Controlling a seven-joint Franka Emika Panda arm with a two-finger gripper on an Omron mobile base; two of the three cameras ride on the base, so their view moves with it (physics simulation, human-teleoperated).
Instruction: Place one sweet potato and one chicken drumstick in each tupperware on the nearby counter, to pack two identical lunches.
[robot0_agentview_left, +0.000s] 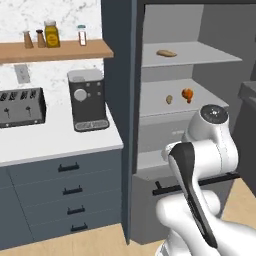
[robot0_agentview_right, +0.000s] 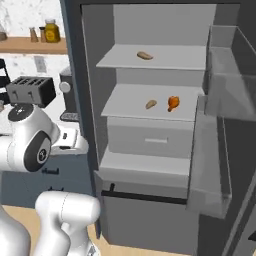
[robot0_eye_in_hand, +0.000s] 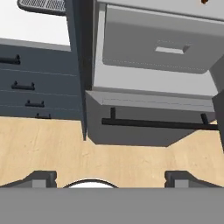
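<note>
Inside the open fridge, one sweet potato (robot0_agentview_left: 166, 53) (robot0_agentview_right: 144, 55) lies on the top shelf. A smaller sweet potato (robot0_agentview_left: 169, 99) (robot0_agentview_right: 150, 104) sits on the middle shelf, just left of a glossy orange chicken drumstick (robot0_agentview_left: 187, 94) (robot0_agentview_right: 173, 103). The white counter (robot0_agentview_left: 55, 142) runs left of the fridge above dark drawers. The tupperware is out of view. In the hand view my gripper (robot0_eye_in_hand: 111, 180) is open, its fingertips (robot0_eye_in_hand: 43, 177) far apart with nothing between them. It looks at the fridge's lower drawer, well below the food shelves.
A toaster (robot0_agentview_left: 21, 107) and a coffee machine (robot0_agentview_left: 88, 100) stand on the counter, under a wooden shelf of jars (robot0_agentview_left: 52, 49). The fridge door (robot0_agentview_right: 220, 125) hangs open on the right. A black bar handle (robot0_eye_in_hand: 157, 124) crosses the bottom freezer drawer.
</note>
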